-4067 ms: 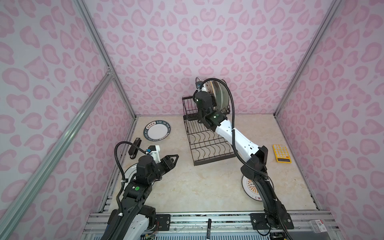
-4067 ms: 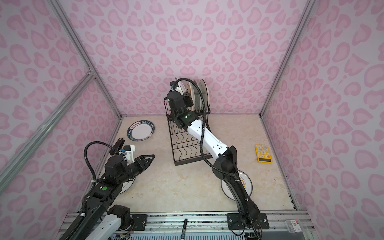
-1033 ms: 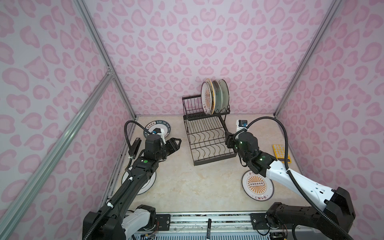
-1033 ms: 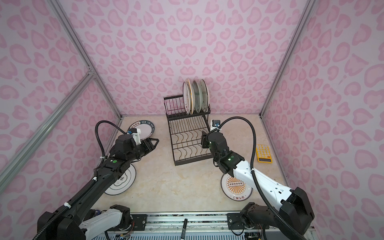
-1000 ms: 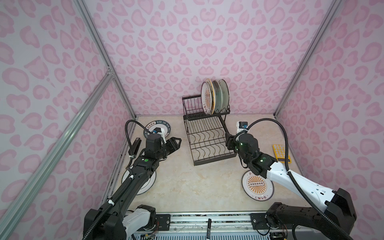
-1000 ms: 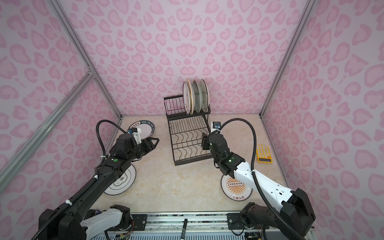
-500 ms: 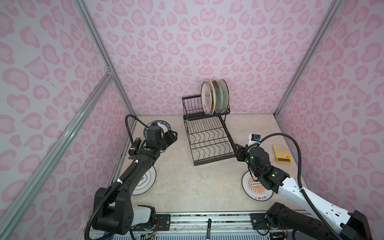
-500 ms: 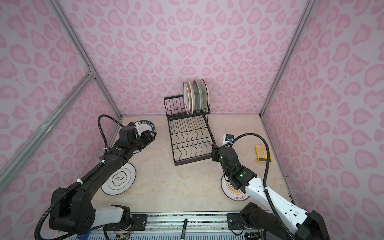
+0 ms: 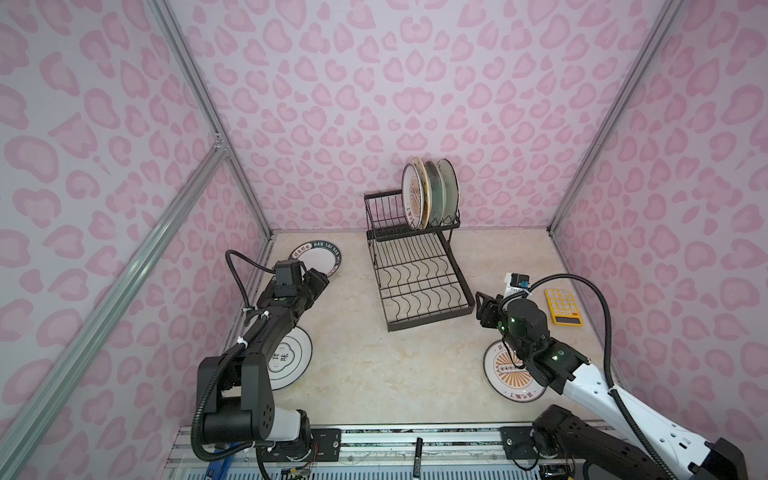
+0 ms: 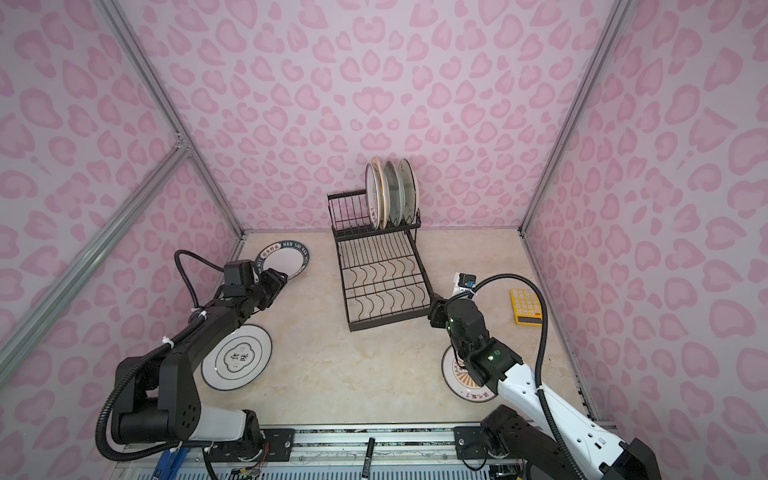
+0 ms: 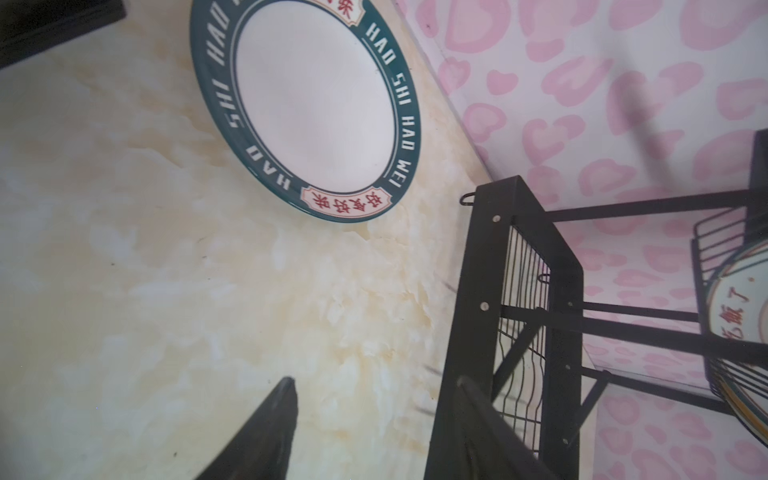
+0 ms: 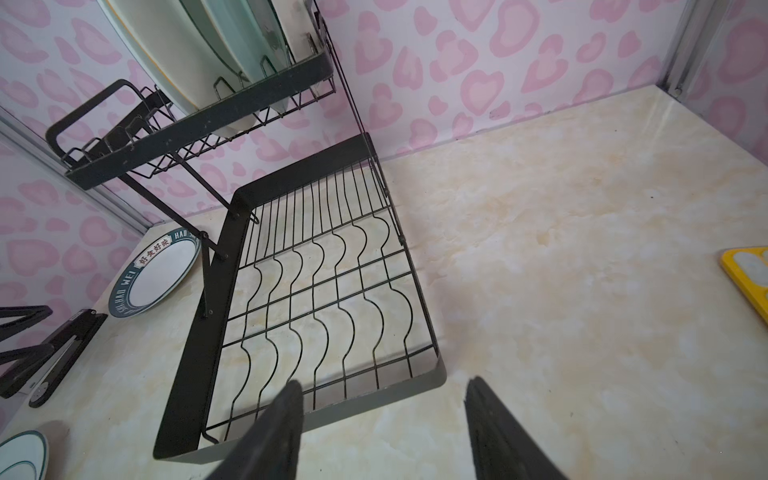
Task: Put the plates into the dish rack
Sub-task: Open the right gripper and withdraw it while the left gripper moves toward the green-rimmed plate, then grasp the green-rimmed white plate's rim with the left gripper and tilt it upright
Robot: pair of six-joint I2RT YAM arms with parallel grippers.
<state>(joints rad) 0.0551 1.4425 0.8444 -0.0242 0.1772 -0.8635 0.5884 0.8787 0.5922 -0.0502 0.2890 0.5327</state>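
Observation:
The black wire dish rack (image 9: 430, 320) (image 10: 390, 322) stands at the back middle, with four plates (image 9: 430, 193) (image 10: 390, 193) upright in its upper tier. A dark-lettered rim plate (image 9: 318, 257) (image 11: 316, 99) lies flat at the back left. Just in front of it hovers my left gripper (image 9: 318, 282) (image 11: 376, 380), open and empty. A white plate (image 9: 291, 361) (image 10: 237, 357) lies under the left arm. My right gripper (image 9: 484, 307) (image 12: 384, 382) is open and empty at the rack's front right corner. An orange-sunburst plate (image 9: 505, 372) lies partly under the right arm.
A yellow calculator (image 9: 563, 305) (image 12: 748, 274) lies at the right, near the side wall. Pink patterned walls close in the table on three sides. The rack's slotted lower tray (image 12: 324, 291) holds nothing. Bare tabletop lies between the two arms.
My left gripper has reached toward the back left, up to the lettered plate. The right arm has drawn back from the rack to the front right, over the sunburst plate.

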